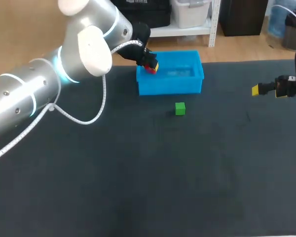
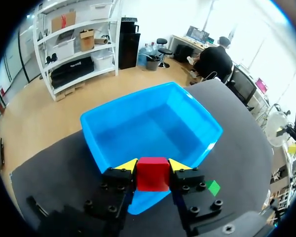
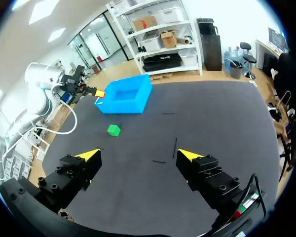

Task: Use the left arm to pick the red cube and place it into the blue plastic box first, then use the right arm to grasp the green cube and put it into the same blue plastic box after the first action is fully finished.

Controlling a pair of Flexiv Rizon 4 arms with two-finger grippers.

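Red cube [image 2: 153, 174] is gripped between the yellow-tipped fingers of the left hand [image 2: 153, 166], which is closed on two opposite flat faces. It is held raised at the left end of the blue plastic box [image 2: 138, 103]. It is over the inside of the box, within the rim, so release is judged fitting now. The cube is judged small, light and rigid, with smooth faces. A square grip on parallel faces is therefore advised, corners being liable to slip. The green cube [image 1: 180, 108] rests on the bench [image 1: 138, 173] just near of the box, not touching it. The right hand [image 3: 138, 155] is held open and empty at the far right, well apart.
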